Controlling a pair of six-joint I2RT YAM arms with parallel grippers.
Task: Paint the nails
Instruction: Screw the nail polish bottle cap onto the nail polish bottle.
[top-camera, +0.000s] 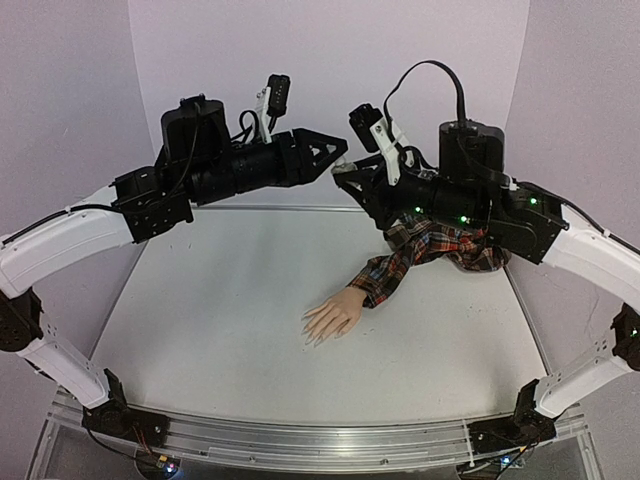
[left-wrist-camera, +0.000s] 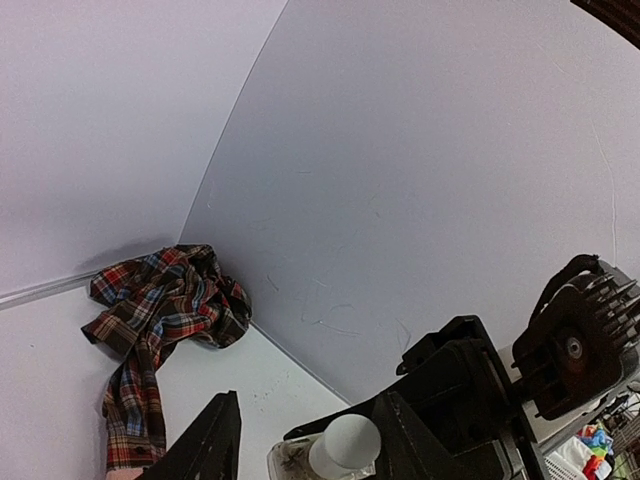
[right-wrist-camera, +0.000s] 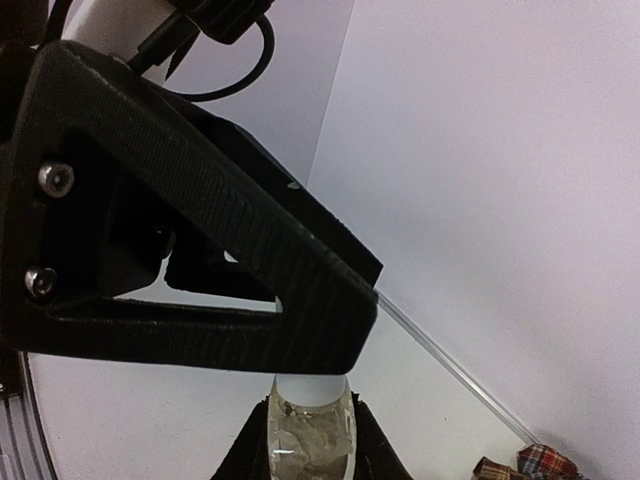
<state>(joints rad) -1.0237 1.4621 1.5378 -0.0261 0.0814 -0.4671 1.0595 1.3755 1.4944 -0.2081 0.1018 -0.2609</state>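
Bottle, hidden overhead, seems clamped in right end effector; left end effector unclear.

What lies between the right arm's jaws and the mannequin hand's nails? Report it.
Top external view: only bare white tabletop lies between the jaws of the right gripper and the tiny pale nails of the skin-coloured mannequin hand.

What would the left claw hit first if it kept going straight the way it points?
Most likely the white cap of the small bottle that the right gripper holds, just ahead of the left gripper.
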